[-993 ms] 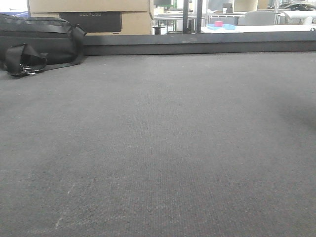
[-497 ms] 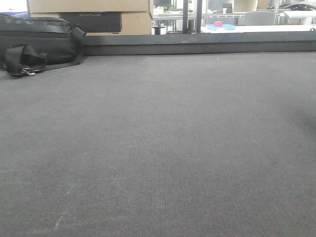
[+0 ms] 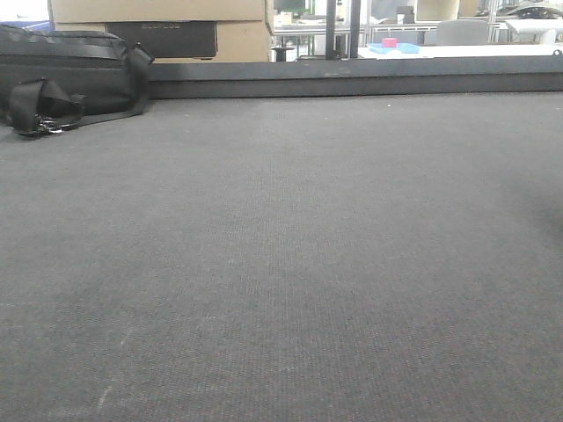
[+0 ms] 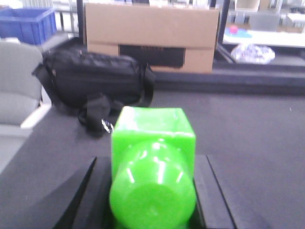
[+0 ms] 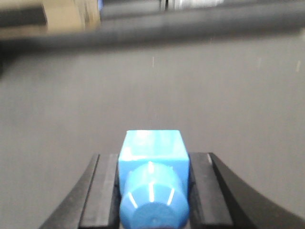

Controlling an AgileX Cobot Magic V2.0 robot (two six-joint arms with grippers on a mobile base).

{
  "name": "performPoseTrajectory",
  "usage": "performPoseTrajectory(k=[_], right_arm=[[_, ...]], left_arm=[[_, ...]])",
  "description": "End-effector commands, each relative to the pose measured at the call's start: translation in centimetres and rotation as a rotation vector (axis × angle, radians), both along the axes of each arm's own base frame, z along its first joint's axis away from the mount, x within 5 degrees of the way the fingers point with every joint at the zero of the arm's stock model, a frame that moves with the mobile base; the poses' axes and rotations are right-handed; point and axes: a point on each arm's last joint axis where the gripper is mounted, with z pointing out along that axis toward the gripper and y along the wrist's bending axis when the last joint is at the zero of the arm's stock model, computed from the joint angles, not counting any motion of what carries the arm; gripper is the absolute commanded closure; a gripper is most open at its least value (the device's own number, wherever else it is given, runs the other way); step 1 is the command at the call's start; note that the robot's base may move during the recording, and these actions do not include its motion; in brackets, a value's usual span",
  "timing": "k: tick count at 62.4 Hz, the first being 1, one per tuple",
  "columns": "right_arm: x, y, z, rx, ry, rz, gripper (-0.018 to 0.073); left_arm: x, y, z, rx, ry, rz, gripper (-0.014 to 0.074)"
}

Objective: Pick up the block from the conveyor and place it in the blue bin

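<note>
The green block (image 4: pixel 152 128) sits between the 2 dark fingers of the left gripper (image 4: pixel 151 164), which is closed to the block's width with a pad pressed flat against each side. The blue block (image 5: pixel 151 145) is clamped the same way in the right gripper (image 5: pixel 153 160). Both are held over the conveyor (image 3: pixel 281 264), a wide dark grey woven belt with a low dark rim along its far edge. That makes 2 blocks, 1 per gripper. Each is glossy plastic, a cube with a rounded knob facing the wrist camera; 1 is bright lime green, the other light blue. 1 blue bin (image 4: pixel 26 24) stands past the belt's far left corner, well apart from the left gripper. 1 black bag (image 4: pixel 95 81) with a strap lies between them at that corner, and 1 cardboard box (image 4: pixel 150 36) stands behind the bag.
</note>
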Motion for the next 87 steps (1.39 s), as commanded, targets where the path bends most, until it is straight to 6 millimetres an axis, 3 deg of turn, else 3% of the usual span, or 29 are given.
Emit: performPoseTrajectory(k=[1,25,45,87], right_arm=[[-0.5,-0.4,1.8,-0.024,-0.183,-0.034,0.0721],[-1.9,-0.5,3.0,-0.057,-0.275,-0.033,0.0721],[-4.5,-0.5,3.6,-0.08,-0.303,-0.022,0.0721],[-4.5,-0.6,3.7,-0.079,-0.315,-0.024,0.0721]], left_arm=[[-0.4,0.0,0.7,0.006,-0.072,0.004,0.0708],[-1.0,0.0,1.4,-0.058,-0.113,0.001,0.0708],[-4.0,0.0,2.6,-0.064,-0.224,-0.004,0.0708],[-4.0,0.0,2.7,-0.064,-0.234,-0.003,0.0708]])
